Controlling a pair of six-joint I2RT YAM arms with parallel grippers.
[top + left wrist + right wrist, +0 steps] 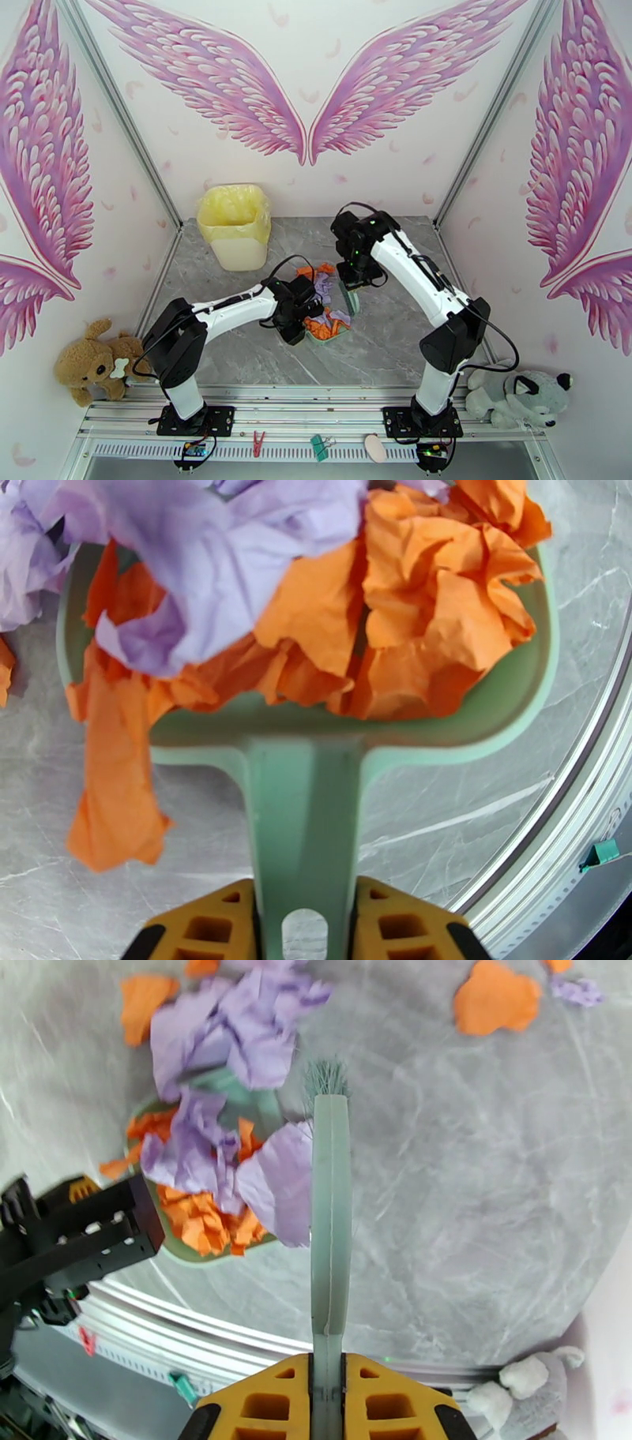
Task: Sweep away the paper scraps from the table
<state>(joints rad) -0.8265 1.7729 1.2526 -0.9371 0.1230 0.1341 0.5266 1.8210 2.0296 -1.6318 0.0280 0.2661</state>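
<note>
I'd call this mostly done but not finished. The bulk of the crumpled orange and lavender paper scraps (355, 622) is heaped in the mint-green plastic dustpan (513, 693), piled high enough that one long orange strip (118, 796) droops over its rim. Going by the right wrist view, what's left is a flat orange scrap (496, 995) and a small lavender bit (577, 990) lying on the grey marble-patterned table (237, 355) well beyond the brush tip, plus another orange piece (142, 1003) past the far side of the pan. None of it has gone into the pale yellow bagged bin (235, 225) at the back left either, if that's where it's meant to end up. The left fingers (201, 930) are pinching the dustpan's flat handle, one on each side, so the heap sits straight out in front of them without touching them. The right fingers (261, 1406) are clamped tight on the handle of the slim mint-green brush (329, 1213). Its bristles point away from them and sit just beside the lavender wads at the pan's mouth. The stray scraps are well apart from both sets of fingers.
</note>
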